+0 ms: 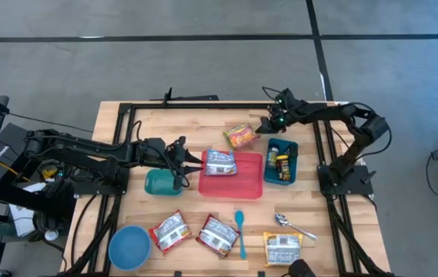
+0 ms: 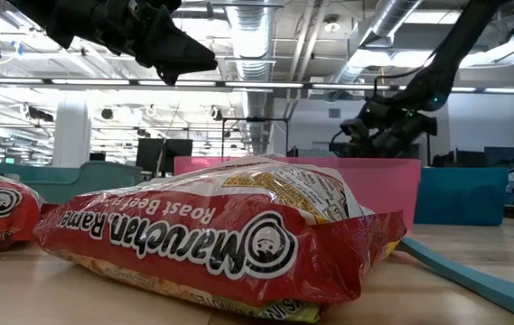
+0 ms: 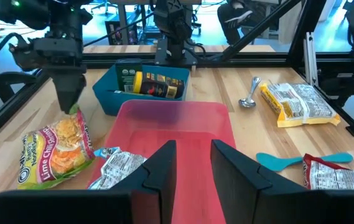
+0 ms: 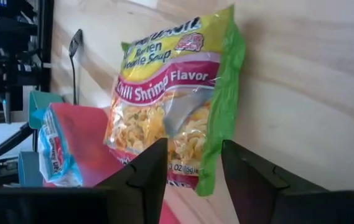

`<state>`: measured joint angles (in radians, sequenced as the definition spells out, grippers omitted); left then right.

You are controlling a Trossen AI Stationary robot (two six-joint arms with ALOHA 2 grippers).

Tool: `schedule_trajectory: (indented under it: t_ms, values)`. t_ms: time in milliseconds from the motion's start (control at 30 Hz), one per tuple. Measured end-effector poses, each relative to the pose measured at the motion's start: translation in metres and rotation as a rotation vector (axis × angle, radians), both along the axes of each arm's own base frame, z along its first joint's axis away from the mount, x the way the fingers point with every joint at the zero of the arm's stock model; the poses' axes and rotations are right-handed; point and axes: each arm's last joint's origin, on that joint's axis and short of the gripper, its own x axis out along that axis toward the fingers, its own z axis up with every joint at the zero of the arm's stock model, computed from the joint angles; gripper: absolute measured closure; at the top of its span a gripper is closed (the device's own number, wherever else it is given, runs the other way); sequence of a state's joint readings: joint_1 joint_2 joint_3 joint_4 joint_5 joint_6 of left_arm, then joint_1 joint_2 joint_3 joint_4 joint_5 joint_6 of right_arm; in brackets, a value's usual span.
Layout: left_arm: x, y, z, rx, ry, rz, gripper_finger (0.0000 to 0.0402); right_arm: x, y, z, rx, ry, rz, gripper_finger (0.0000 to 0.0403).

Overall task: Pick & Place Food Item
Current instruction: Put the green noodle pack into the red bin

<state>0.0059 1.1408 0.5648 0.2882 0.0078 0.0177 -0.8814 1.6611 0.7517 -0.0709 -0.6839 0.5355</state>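
Fingers of the right hand [image 4: 192, 180] stand apart with nothing between them; we see it hovering just above the lime chili shrimp ramen pack [image 4: 170, 102], which lies flat on the tabletop [image 1: 195, 123] beside the far corner of the red tray [image 1: 242, 185], behind that tray and left of the teal bin [image 1: 292, 163]. Left hand [image 3: 192, 171] also has its fingers parted and empty, and we place it over the near-left edge of the red tray, next to the small teal container [image 1: 157, 183]. On the tray we note a blue-and-white ramen pack [image 1: 220, 162]. Teal bin holds a bottle and small containers. Toward the front of the tabletop we see two red ramen packs [image 1: 170, 231], a teal spatula [image 1: 240, 231], a metal spoon [image 1: 292, 225], a yellow ramen pack [image 1: 282, 248] and a blue bowl [image 1: 129, 248].
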Motion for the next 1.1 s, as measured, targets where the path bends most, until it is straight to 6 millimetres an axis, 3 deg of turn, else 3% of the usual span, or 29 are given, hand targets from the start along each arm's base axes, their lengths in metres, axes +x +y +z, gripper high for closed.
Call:
schedule_trajectory:
  t_ms: [500,1100]
  values:
    - [0.0,0.0,0.0,0.0,0.0,0.0,0.0309,0.0019,0.0066,-0.006,0.047,0.04,0.019,0.0261]
    - [0.0,0.0,0.0,0.0,0.0,0.0,0.0309,0.0026,0.0068,-0.0057,0.062,0.036,0.008,0.0363]
